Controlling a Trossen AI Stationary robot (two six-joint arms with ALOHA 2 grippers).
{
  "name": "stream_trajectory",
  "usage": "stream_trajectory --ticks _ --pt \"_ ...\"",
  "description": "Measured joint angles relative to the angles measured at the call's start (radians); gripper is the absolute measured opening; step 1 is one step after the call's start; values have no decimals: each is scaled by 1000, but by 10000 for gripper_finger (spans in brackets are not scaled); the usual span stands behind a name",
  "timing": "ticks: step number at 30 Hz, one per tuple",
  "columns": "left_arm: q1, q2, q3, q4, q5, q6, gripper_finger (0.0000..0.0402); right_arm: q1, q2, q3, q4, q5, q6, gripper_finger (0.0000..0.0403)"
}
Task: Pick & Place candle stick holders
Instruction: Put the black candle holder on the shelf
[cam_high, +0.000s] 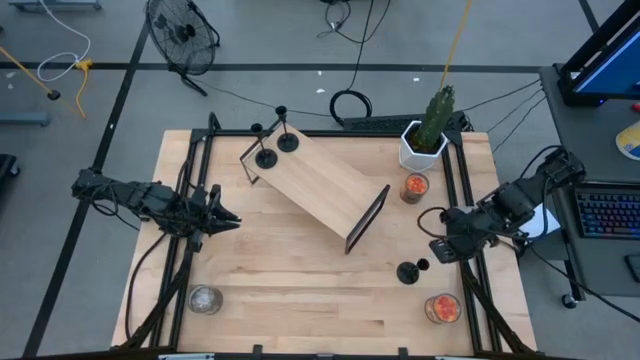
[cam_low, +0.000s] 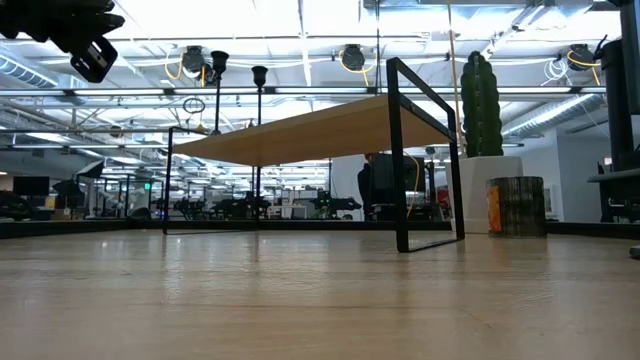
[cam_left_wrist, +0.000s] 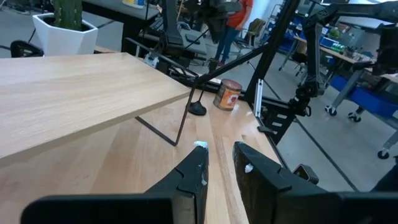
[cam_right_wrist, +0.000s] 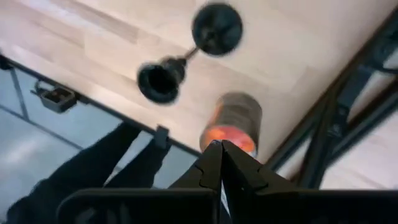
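Holders on the shelf: two candle stick holders (cam_high: 274, 140) stand upright at the far-left end of the small wooden shelf (cam_high: 318, 180), close together; they look already placed, which suggests the shelf top is the drop spot.
Holder on the table: the third candle stick holder (cam_high: 411, 270) sits on the table (cam_high: 300, 290) near the right front, between the shelf's black end frame and the orange jar candle (cam_high: 442, 308); it looks like the one left to move.
Right gripper: the right gripper (cam_right_wrist: 220, 163) hangs above the table's right edge, just beside that third holder, with its fingers pressed together and nothing between them. From its wrist camera the holder's disc base and small cup show almost from above, so the gripper seems to be lining up over it.
Left gripper: the left gripper (cam_left_wrist: 219, 168) waits at the left side of the table, pointing toward the shelf, fingers a little apart and empty.
Other things: a potted cactus (cam_high: 432, 128) at the far right, a second jar candle (cam_high: 414, 187) in front of it, and a glass jar (cam_high: 204, 298) at the left front.
Next move, judged: the right fingers must part before descending on the thin stem.
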Motion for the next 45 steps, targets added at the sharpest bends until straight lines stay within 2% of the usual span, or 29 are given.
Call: stream_trajectory --ticks 5,14,24,37,45 --pt "0 0 0 0 0 -4 81 2 -10 2 26 26 -25 0" --pt "0 0 0 1 -21 -4 81 2 -14 -33 52 25 -182 0" --pt "0 0 0 2 -27 -8 81 2 -14 -71 121 -5 -160 3" --pt "0 0 0 3 -29 -11 81 2 -14 -96 112 -28 -162 36" --pt "0 0 0 3 -29 -11 81 2 -15 -96 113 -26 -186 80"
